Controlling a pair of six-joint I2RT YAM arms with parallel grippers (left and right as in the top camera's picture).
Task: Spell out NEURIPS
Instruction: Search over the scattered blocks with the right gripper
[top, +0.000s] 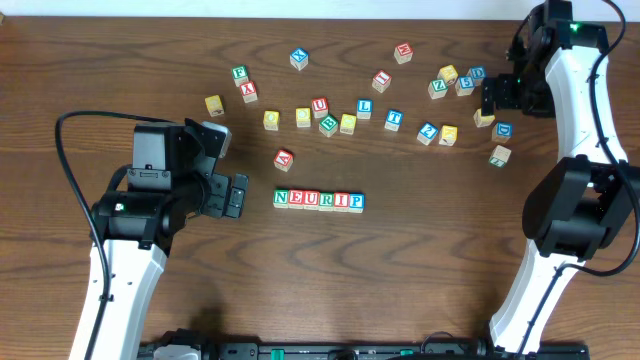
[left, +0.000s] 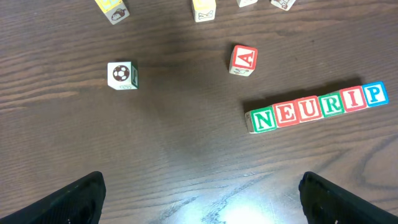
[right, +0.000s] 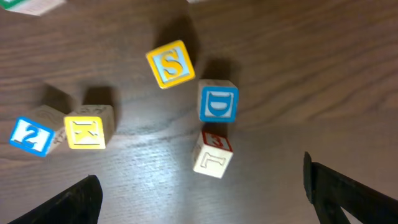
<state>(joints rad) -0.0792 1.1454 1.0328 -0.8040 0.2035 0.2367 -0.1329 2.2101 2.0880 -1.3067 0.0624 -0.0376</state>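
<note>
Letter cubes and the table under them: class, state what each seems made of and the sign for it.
Letter cubes: probably pale wood, coloured printed faces; bare sides look matt and light. Table: dark wood or wood-look laminate, slightly glossy; grain lines and a glare show.

Yellow S cube (right: 170, 63) sitting tilted, upper centre. Blue D cube (right: 218, 102) lying lower right of it, red 3 cube (right: 212, 152) just beneath. Yellow K cube (right: 89, 127) and blue 2 cube (right: 30, 135) sitting side by side, mid-left. Right gripper (right: 202, 196) hanging wide apart, fingers showing at bottom corners.

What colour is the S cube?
S cube: yellow frame and letter on light blue; clearest in the right wrist view.
</note>
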